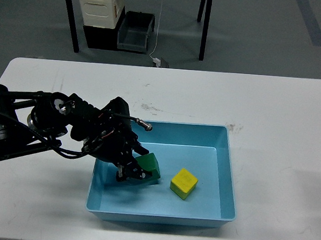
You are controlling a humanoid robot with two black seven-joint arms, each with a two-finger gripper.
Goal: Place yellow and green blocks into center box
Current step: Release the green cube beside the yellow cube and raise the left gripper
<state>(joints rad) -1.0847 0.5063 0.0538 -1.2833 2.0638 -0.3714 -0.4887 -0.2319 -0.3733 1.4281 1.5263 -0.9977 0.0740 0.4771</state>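
The white table [261, 106] in front of me is my landmark; it fills most of the view, and its top carries a few dark scuff marks [150, 106] near the middle. Beyond its far edge lies a grey floor [256, 33]. On that floor, past the table's far-left part, I see a cream-white container [101, 5] resting on a black box [100, 36], with a grey bin [135, 33] touching the box on its right. Two black legs [70, 15] of some other furniture stand beyond the table, one left of the container and one [203, 23] to the right of the bin. A thin white cable [159, 20] hangs down to a small plug [158, 60] just past the table's far edge.
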